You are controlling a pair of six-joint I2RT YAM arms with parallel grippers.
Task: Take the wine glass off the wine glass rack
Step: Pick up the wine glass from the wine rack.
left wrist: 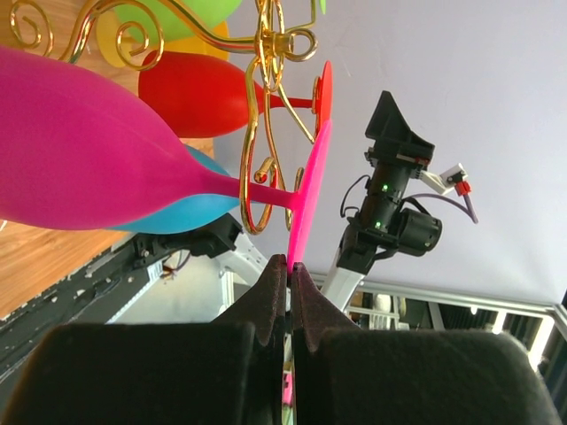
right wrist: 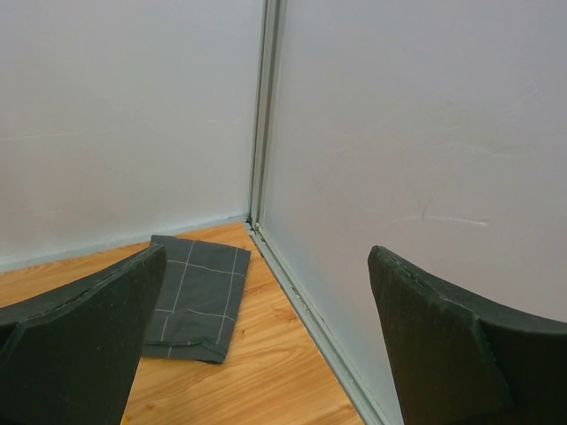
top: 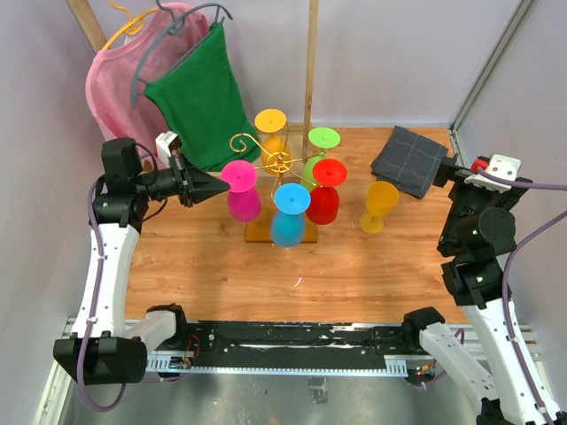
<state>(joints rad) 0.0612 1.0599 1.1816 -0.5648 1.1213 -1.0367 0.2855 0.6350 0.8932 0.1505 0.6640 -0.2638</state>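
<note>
The gold wire wine glass rack [top: 277, 162] stands mid-table on a light-wood base [top: 255, 233], with several coloured glasses hanging upside down from its arms. My left gripper [top: 215, 185] is shut on the foot rim of the pink wine glass [top: 240, 191] at the rack's left side. In the left wrist view the fingertips [left wrist: 278, 276] pinch the edge of the pink foot disc [left wrist: 307, 199], and the stem still lies inside a gold curl [left wrist: 255, 199]. My right gripper [top: 446, 170] [right wrist: 266, 261] is open and holds nothing, far right near the wall.
A yellow glass [top: 381, 206] stands upright on the table right of the rack. A folded grey checked cloth [top: 409, 159] [right wrist: 197, 297] lies in the back right corner. Green [top: 199, 102] and pink [top: 111, 84] garments hang on a wooden frame at back left. Walls enclose the table.
</note>
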